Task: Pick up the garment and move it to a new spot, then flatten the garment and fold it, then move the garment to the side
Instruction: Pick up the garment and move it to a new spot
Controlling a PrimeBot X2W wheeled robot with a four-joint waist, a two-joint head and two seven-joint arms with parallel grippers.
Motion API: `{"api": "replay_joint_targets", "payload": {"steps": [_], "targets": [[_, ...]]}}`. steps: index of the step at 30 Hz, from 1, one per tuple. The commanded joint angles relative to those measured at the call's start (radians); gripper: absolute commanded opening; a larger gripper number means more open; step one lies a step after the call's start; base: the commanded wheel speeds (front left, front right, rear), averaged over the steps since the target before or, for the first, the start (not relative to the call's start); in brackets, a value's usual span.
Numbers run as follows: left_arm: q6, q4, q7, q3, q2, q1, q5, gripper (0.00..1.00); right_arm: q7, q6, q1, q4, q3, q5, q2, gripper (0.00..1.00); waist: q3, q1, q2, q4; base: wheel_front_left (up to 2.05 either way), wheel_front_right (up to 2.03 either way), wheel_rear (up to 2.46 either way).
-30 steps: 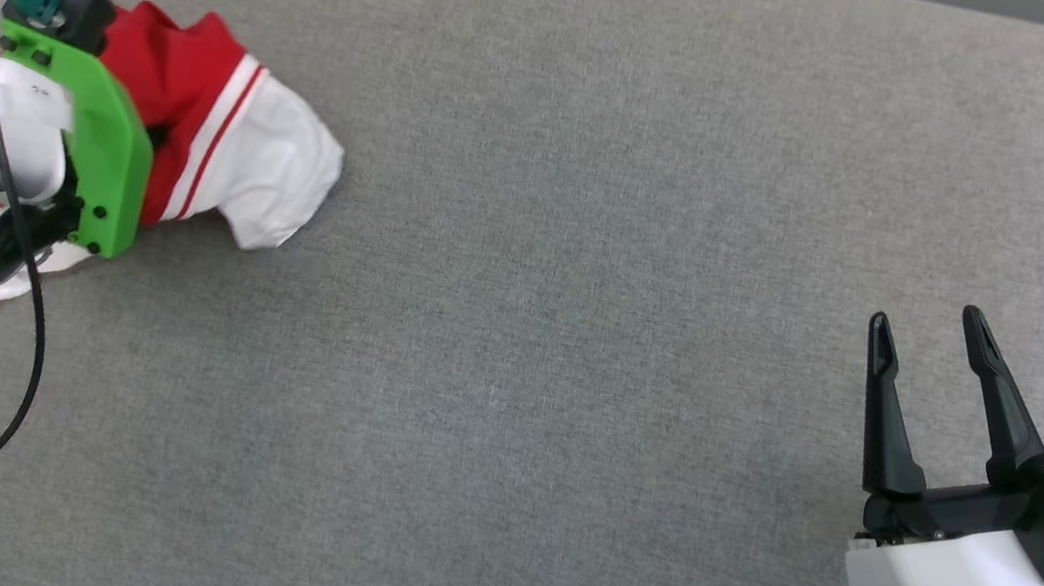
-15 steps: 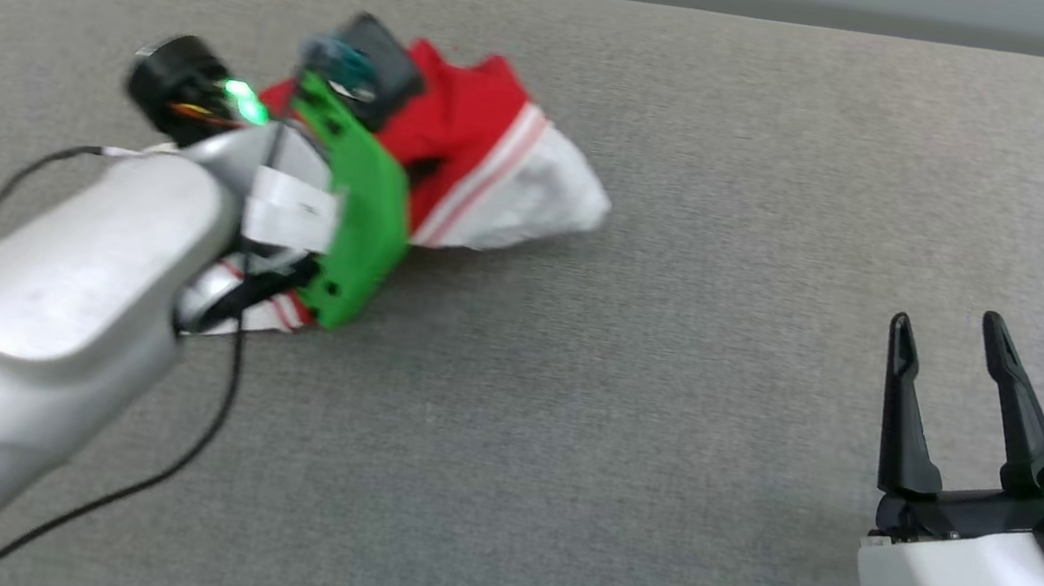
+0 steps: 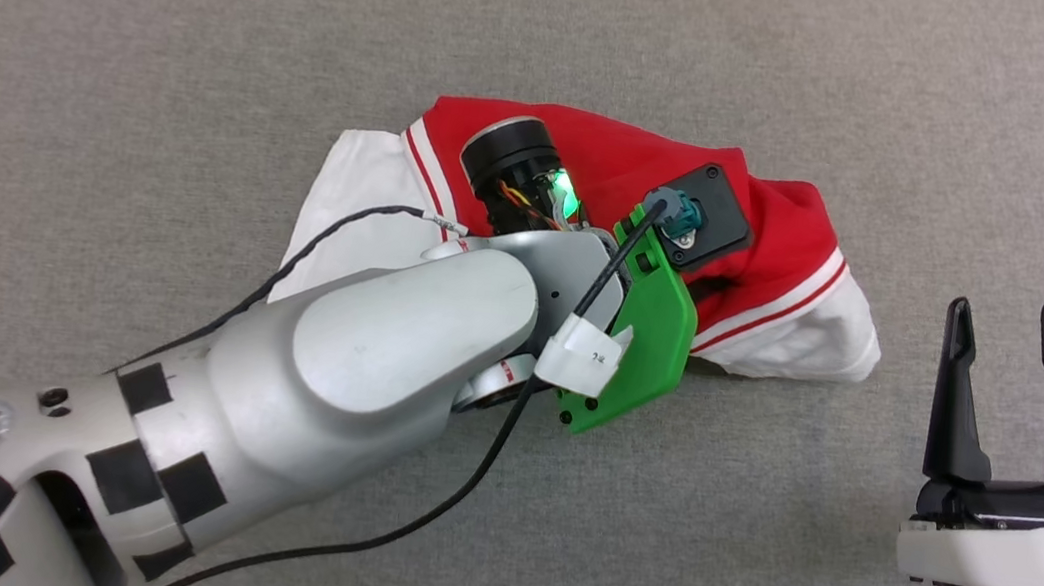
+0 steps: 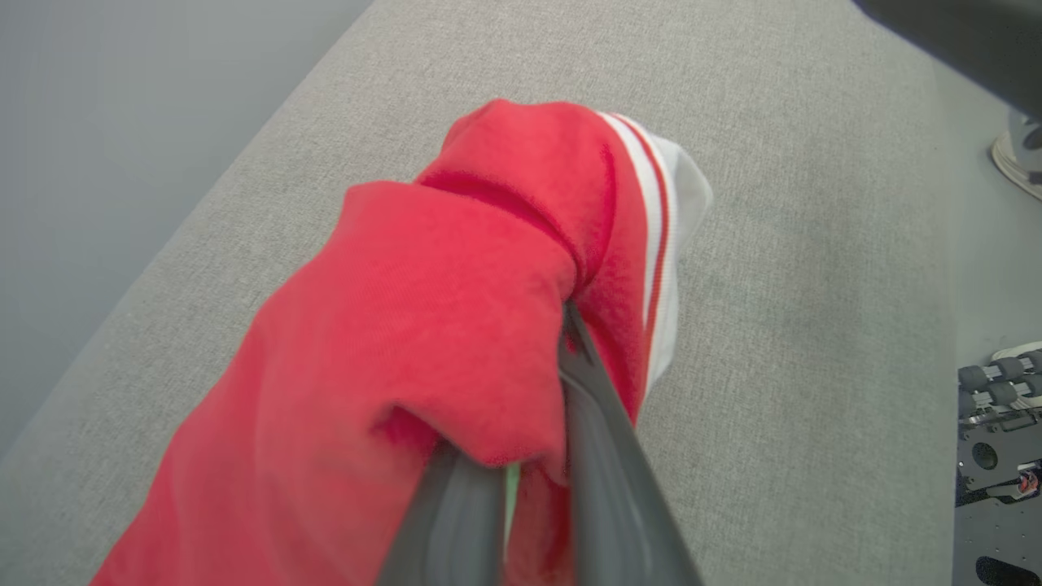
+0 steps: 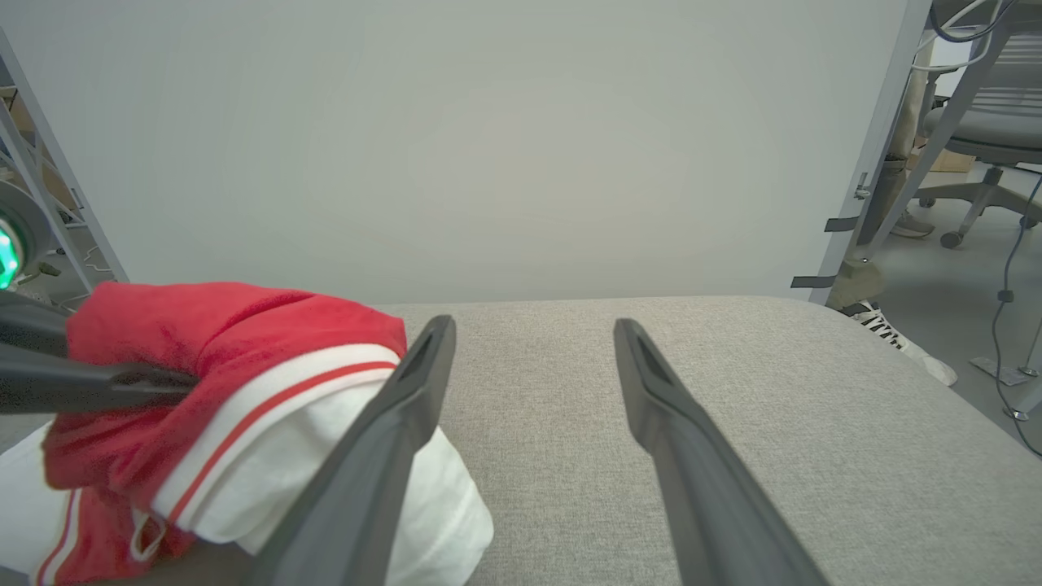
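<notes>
The garment (image 3: 602, 147) is a red shirt with white sleeves and red-and-white stripe trim, bunched in a heap mid-table on the grey cloth surface (image 3: 212, 40). My left arm reaches over it, its green wrist bracket (image 3: 639, 359) covering the fingers. In the left wrist view my left gripper (image 4: 553, 358) is shut on a fold of the red garment (image 4: 423, 309). The right wrist view shows those fingers (image 5: 122, 378) pinching the garment (image 5: 228, 334) from the left. My right gripper (image 3: 1005, 314) stands open just right of the white sleeve (image 3: 808, 341), nothing between its fingers (image 5: 533, 325).
A pale wall stands behind the table's far edge (image 5: 570, 299). Off the table's right side are an office chair (image 5: 977, 130) and a person's shoe (image 5: 887, 334) on the floor. Bare grey surface lies left of and in front of the heap.
My left arm has carried the garment from the table's far-left corner toward the middle, close to the right gripper. The head camera has also shifted. The right gripper stays open.
</notes>
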Motion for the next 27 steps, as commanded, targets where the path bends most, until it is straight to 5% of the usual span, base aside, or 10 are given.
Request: {"api": "replay_joint_targets", "payload": {"steps": [1, 14, 15, 16, 20, 21, 27], "targets": [[-0.002, 0.03, -0.015, -0.006, -0.011, -0.007, -0.011, 0.0, -0.005, 0.007, -0.022, -0.006, 0.0, 0.004, 0.001, 1.0, 0.039, 0.0, -0.0001, -0.022, 0.0, 0.0, 0.0], [-0.002, 0.384, -0.099, -0.026, -0.082, 0.056, 0.07, 0.0, -0.005, 0.007, -0.056, 0.005, 0.035, 0.018, 0.002, 1.0, 0.099, 0.0, -0.0001, -0.046, 0.0, 0.0, 0.0], [-0.002, 0.393, -0.118, -0.026, -0.088, 0.057, 0.073, 0.33, -0.005, 0.007, -0.053, 0.007, 0.034, 0.018, 0.002, 1.0, 0.094, 0.0, -0.0001, -0.044, 0.0, 0.0, 0.0], [-0.002, 0.406, -0.153, -0.026, -0.095, 0.053, 0.077, 1.0, -0.005, 0.007, -0.05, 0.01, 0.033, 0.019, 0.002, 1.0, 0.084, 0.0, -0.0001, -0.039, 0.0, 0.0, 0.0], [0.004, 0.444, -0.312, -0.016, -0.124, 0.038, 0.094, 1.0, -0.005, 0.007, -0.032, 0.018, 0.032, 0.015, 0.002, 1.0, 0.037, 0.0, -0.0001, -0.018, 0.0, 0.0, 0.0], [0.059, 0.448, -0.445, 0.009, -0.136, 0.041, 0.119, 1.0, -0.005, 0.007, -0.013, 0.021, 0.029, 0.011, 0.002, 1.0, -0.01, 0.0, -0.0001, 0.005, 0.0, 0.0, 0.0], [0.168, 0.384, -0.557, 0.059, -0.118, 0.111, 0.13, 1.0, -0.005, 0.007, 0.028, 0.026, 0.021, 0.005, 0.002, 1.0, -0.095, 0.0, -0.0001, 0.059, 0.0, 0.0, 0.0]]}}
